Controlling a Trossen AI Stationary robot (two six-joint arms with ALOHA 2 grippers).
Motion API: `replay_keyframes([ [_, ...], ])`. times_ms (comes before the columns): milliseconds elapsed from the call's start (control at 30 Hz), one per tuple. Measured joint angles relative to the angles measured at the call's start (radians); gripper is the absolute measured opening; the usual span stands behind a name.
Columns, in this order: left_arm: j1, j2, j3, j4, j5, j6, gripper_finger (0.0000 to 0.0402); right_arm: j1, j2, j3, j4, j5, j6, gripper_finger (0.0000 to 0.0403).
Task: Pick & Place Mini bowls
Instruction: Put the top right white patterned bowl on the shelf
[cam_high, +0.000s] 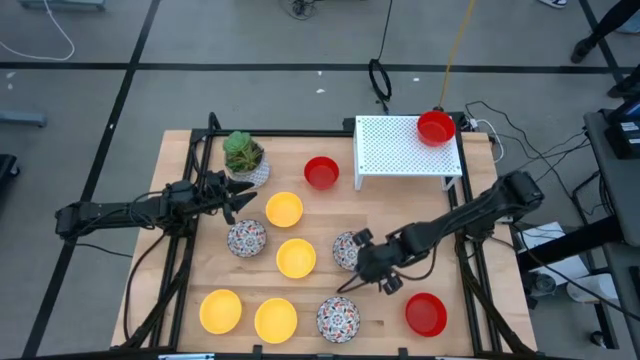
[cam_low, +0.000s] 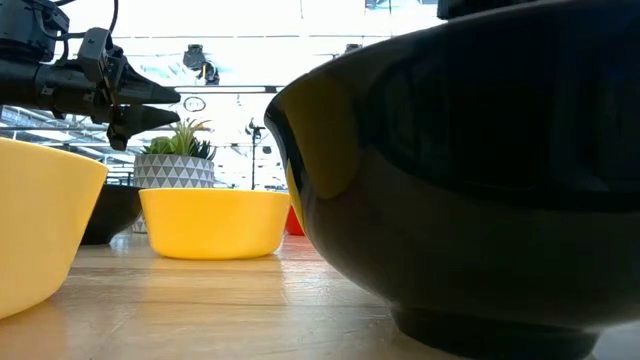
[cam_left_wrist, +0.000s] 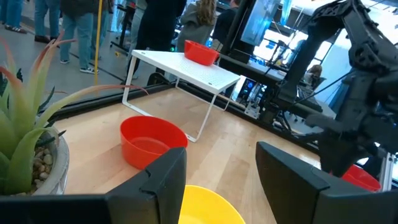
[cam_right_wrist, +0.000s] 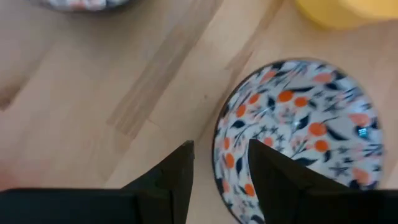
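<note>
Mini bowls in yellow, red and a patterned white stand spread over the wooden table. My right gripper is open and slants down over a patterned bowl right of the table's middle. One finger hangs over the bowl's inside, the other over the wood outside its rim. My left gripper waits open and level at the left, short of a yellow bowl and beside the plant.
A white perforated rack at the far right carries a red bowl. A potted plant stands at the far left. Other bowls: red, red, yellow, patterned, and a near row.
</note>
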Motion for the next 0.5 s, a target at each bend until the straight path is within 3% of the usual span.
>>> replay_keyframes([
  [333,0.000,0.000,0.000,0.000,0.000,0.000,0.0198,0.000,0.087,0.000,0.026,0.004,-0.002,0.0128],
  [500,0.000,0.000,0.000,0.000,0.000,0.000,0.0198,0.000,0.107,0.000,0.038,0.078,-0.005,0.0102],
])
